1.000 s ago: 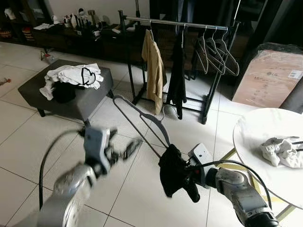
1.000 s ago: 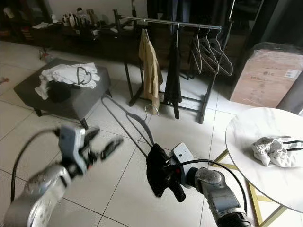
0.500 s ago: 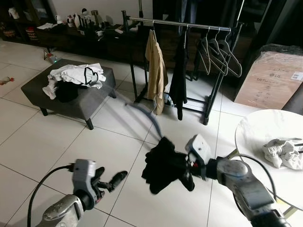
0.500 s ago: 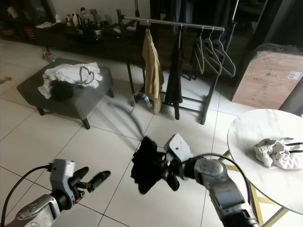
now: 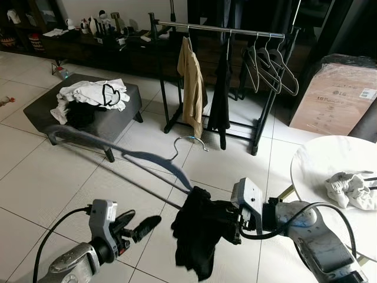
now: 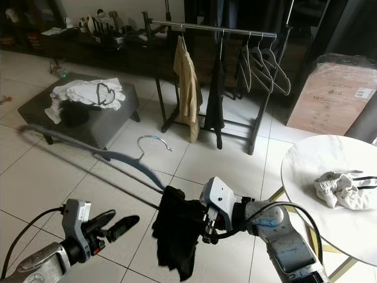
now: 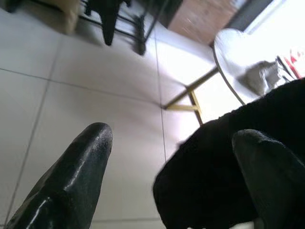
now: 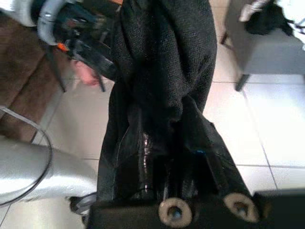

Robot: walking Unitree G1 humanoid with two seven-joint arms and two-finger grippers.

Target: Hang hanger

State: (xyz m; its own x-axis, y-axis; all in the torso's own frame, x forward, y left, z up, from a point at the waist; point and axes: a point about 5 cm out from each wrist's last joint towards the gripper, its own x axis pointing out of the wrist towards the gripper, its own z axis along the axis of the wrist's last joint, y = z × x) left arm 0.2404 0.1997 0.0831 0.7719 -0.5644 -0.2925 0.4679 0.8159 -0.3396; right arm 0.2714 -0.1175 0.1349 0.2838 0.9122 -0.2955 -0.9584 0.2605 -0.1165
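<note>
A dark grey hanger (image 5: 147,157) carries a black garment (image 5: 197,233) bunched at its near end. Its long arm sticks out to my left above the floor, and its metal hook (image 5: 191,140) points toward the rack. My right gripper (image 5: 234,221) is shut on the garment, its fingers buried in the cloth (image 8: 162,71). My left gripper (image 5: 141,219) is low at the front left, open and holding nothing, a little left of the garment. The clothes rack rail (image 5: 224,28) stands ahead with a beige garment (image 5: 191,82), a black one (image 5: 222,94) and empty hangers (image 5: 271,68).
A grey ottoman (image 5: 112,121) piled with clothes stands at the left. A round white table (image 5: 330,165) with a crumpled cloth (image 5: 352,188) is at the right, a cardboard box (image 5: 339,94) behind it. Low cluttered shelves (image 5: 88,35) line the back wall.
The hanger has swung from pointing up and away to sticking out to the left, and the garment now hangs lower. My left arm dropped low a second ago and stays there.
</note>
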